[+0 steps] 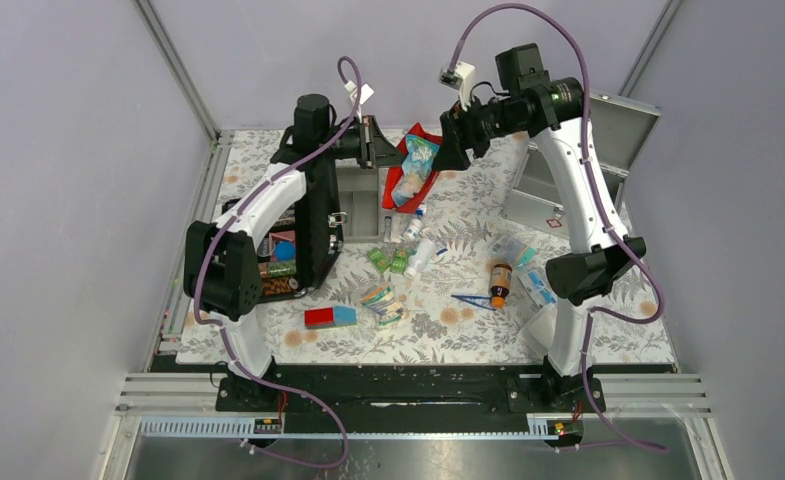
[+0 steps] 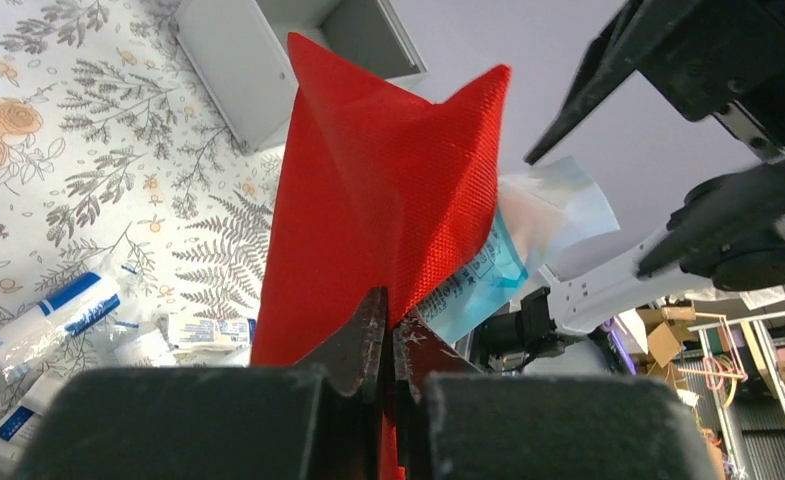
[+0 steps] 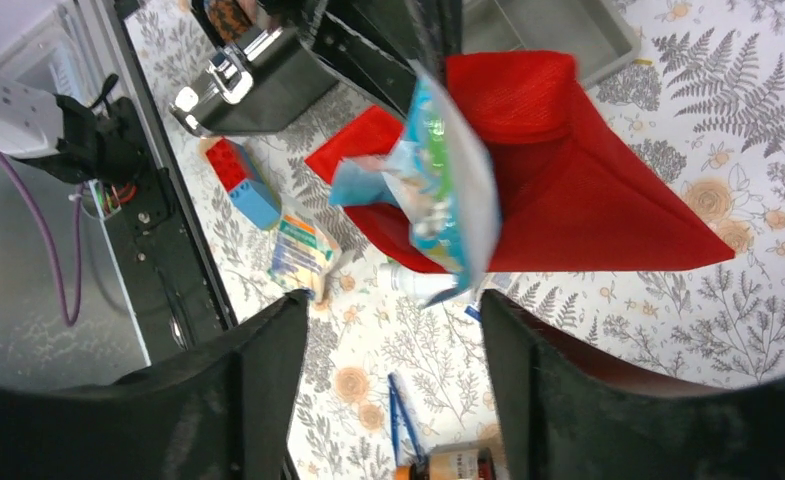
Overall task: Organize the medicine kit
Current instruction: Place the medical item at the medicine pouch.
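Looking down from the top camera, the medicine kit [image 1: 535,192], a grey rectangular metal box with its flat lid [image 1: 623,122] tipped up, sits at the far right of the flower-printed cloth [image 1: 448,330]. It is partly behind the right arm and well apart from both grippers. The left gripper [image 1: 376,142] and the right gripper [image 1: 450,146] face each other at the back of the table. A soft red pouch [image 1: 408,178] hangs between them, with a crinkled blue-and-white packet [image 1: 420,152] at its mouth. A black case [image 1: 313,225] stands under the left arm, a shallow grey tray [image 1: 358,205] lies just beside it, and a brown bottle [image 1: 499,282] lies on its side further forward. In the left wrist view the left gripper [image 2: 388,312] has its fingers pressed together on the edge of the red pouch [image 2: 378,170]. The pouch's coarse woven mesh rises in two stiff peaks, and the glossy packet [image 2: 528,225] sticks out towards the right gripper's black fingers [image 2: 608,80]. In the right wrist view the right gripper [image 3: 390,300] has its fingers spread wide. The packet [image 3: 448,190] juts from the red pouch [image 3: 578,170] just ahead of the fingertips and does not touch either pad.
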`<act>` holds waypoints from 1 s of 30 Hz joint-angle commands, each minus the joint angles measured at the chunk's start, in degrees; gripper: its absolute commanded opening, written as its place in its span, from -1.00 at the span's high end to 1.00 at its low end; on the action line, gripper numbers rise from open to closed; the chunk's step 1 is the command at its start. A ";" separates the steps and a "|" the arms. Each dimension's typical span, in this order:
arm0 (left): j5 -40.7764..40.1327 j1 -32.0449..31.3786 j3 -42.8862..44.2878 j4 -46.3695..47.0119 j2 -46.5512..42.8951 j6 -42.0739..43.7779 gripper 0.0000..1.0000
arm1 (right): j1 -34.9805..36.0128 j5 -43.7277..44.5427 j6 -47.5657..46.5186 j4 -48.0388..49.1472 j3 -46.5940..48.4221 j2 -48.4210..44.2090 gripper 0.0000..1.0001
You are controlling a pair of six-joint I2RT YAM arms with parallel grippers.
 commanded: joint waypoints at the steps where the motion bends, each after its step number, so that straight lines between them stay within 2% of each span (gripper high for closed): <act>1: 4.19 0.11 4.89 -7.83 -1.09 8.82 1.00 | -0.96 -5.26 -10.94 1.78 -3.64 -1.95 -0.24; 4: 4.91 0.12 6.00 -15.59 -0.84 13.90 1.00 | -0.73 -6.94 -14.51 2.90 -4.00 -2.80 -0.04; 8: 5.07 -0.02 4.98 -20.42 -1.64 17.85 1.00 | 0.40 -7.02 -19.06 1.08 -3.92 -2.79 0.02; 12: 4.08 -0.15 4.87 -22.43 -1.96 20.27 1.00 | 2.37 -4.43 -23.65 -2.48 -4.51 -2.14 0.02; 15: 4.09 -0.37 5.01 -24.00 -2.11 21.73 1.00 | 3.76 -1.91 -27.53 -4.64 -4.63 -1.35 0.19; 19: 4.21 -0.60 5.55 -26.18 -2.02 23.50 1.00 | 4.97 0.35 -30.55 -5.54 -4.32 -0.19 0.26; 22: 4.52 -0.72 5.54 -26.52 -2.00 23.87 1.00 | 5.80 1.36 -32.23 -6.23 -4.25 0.22 0.39; 30: 5.31 -0.81 6.01 -27.82 -1.24 25.54 1.00 | 7.24 4.93 -35.05 -6.99 -4.97 1.65 0.42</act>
